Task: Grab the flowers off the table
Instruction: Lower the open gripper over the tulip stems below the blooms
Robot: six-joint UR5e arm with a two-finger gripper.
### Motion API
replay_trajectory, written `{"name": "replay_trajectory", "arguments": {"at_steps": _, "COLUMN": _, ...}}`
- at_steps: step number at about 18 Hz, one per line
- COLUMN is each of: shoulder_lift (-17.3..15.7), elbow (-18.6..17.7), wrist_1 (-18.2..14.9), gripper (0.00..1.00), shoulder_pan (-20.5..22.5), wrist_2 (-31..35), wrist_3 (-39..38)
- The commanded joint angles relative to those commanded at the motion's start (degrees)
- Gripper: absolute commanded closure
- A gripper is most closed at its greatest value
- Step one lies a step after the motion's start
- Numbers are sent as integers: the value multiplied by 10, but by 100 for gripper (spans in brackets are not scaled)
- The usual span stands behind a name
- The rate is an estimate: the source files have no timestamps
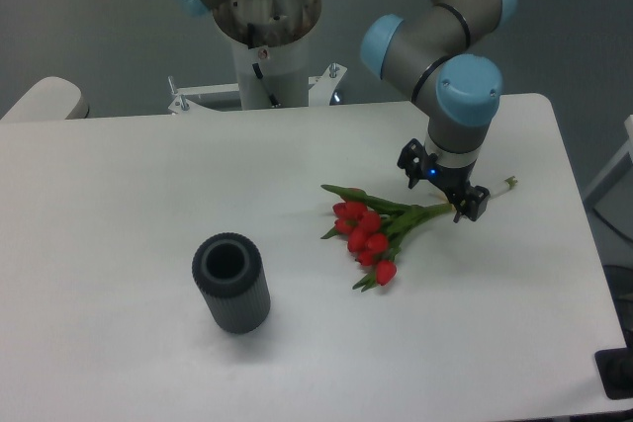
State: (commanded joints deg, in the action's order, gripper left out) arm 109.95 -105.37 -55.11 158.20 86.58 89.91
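The flowers (367, 233), a small bunch of red tulips with green leaves, lie on the white table (138, 185) right of centre. Their long stems run right toward a pale tip near the table's right side. My gripper (438, 194) points down over the stems, still well above the tabletop. It is open, with both fingers still above the stems. The stem section under the gripper is partly hidden. I cannot tell whether the fingers touch the stems.
A dark grey ribbed cylinder (230, 284) stands upright at the front left, well away from the bunch. The arm's white base column (267, 42) rises behind the table's far edge. The table's right edge runs close to the stem tips.
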Motion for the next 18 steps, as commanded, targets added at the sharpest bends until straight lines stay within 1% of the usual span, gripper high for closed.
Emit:
{"name": "replay_trajectory", "arguments": {"at_steps": 3, "shoulder_lift": 0, "elbow": -1, "wrist_1": 0, "gripper": 0, "shoulder_pan": 11, "wrist_2": -40, "wrist_3": 5}}
{"name": "replay_trajectory", "arguments": {"at_steps": 6, "shoulder_lift": 2, "elbow": -4, "wrist_1": 0, "gripper": 0, "shoulder_pan": 10, "wrist_2": -43, "wrist_3": 40}}
{"name": "replay_trajectory", "arguments": {"at_steps": 10, "shoulder_lift": 1, "elbow": -14, "wrist_1": 1, "gripper": 0, "shoulder_pan": 0, "wrist_2": -43, "wrist_3": 43}}
{"name": "replay_trajectory", "arguments": {"at_steps": 14, "shoulder_lift": 6, "elbow": -19, "wrist_1": 11, "gripper": 0, "shoulder_pan": -3, "wrist_2": -42, "wrist_3": 59}}
{"name": "replay_trajectory", "arguments": {"at_steps": 18, "shoulder_lift": 11, "elbow": -47, "wrist_1": 61, "gripper": 0, "shoulder_pan": -3, "wrist_2": -41, "wrist_3": 61}}
